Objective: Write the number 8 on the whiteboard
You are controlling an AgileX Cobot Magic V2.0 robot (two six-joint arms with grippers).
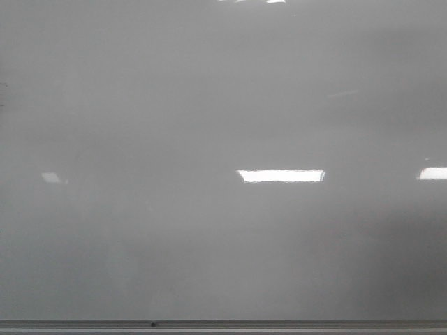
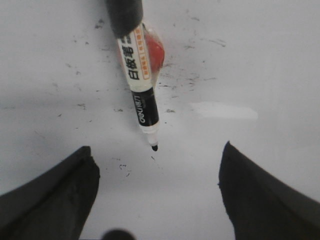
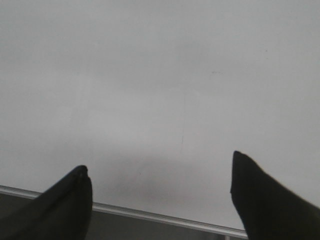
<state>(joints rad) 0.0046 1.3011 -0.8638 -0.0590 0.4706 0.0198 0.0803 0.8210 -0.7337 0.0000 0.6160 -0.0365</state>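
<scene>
The whiteboard (image 1: 209,105) fills the front view, glossy grey-white, with no number 8 on it in any view. Neither gripper shows in the front view. In the left wrist view a black-tipped marker (image 2: 140,85) with a white labelled barrel lies on the whiteboard (image 2: 260,60), its bare tip pointing toward my left gripper (image 2: 156,147). That gripper is open and empty, fingers wide apart, the tip showing between them. My right gripper (image 3: 159,160) is open and empty over the whiteboard (image 3: 160,75), near its edge.
The board's thin grey metal edge strip (image 1: 279,324) runs along the near side and also shows in the right wrist view (image 3: 150,215). Small black flecks (image 2: 125,167) dot the board around the marker. A red-orange thing (image 2: 156,50) sits beside the marker's barrel.
</scene>
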